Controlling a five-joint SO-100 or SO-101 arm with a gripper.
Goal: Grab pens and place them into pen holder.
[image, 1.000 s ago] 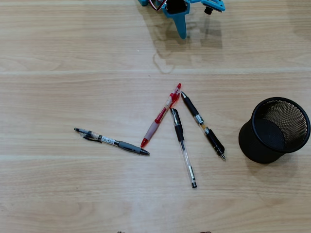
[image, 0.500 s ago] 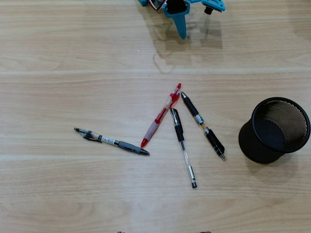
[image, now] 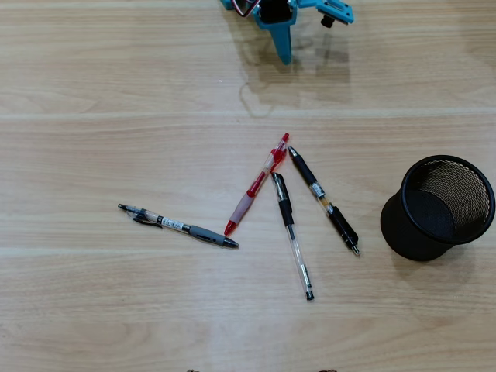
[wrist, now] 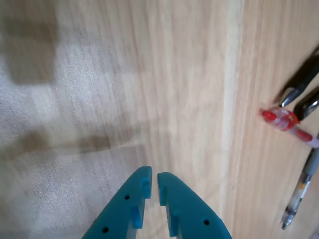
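— Teal plastic at the top edge of the overhead view, that is the pincer (image: pixel 284 54). Compared with half a second before, it sits a little lower and more to the left, and the small black knob beside it shifts as well. So the arm begins to move.

— And the pens?

— They do not move at all. The red pen (image: pixel 256 184), the clear pen with black cap (image: pixel 291 234) and the black pen (image: pixel 323 200) lie fanned together in the middle of the desk (image: pixel 93 310), their upper ends close to each other. The pen with the grey section (image: pixel 178 225) lies apart, to the left. The pen holder (image: pixel 439 208) stands upright at the right, and it looks empty.

— Is the pincer holding something?

— No. In the wrist view its two fingers (wrist: pixel 172 196) are almost pressed together, only a thin slit between, with nothing in it. The red pen's end shows at the right edge there. The task seems to be at its very start.
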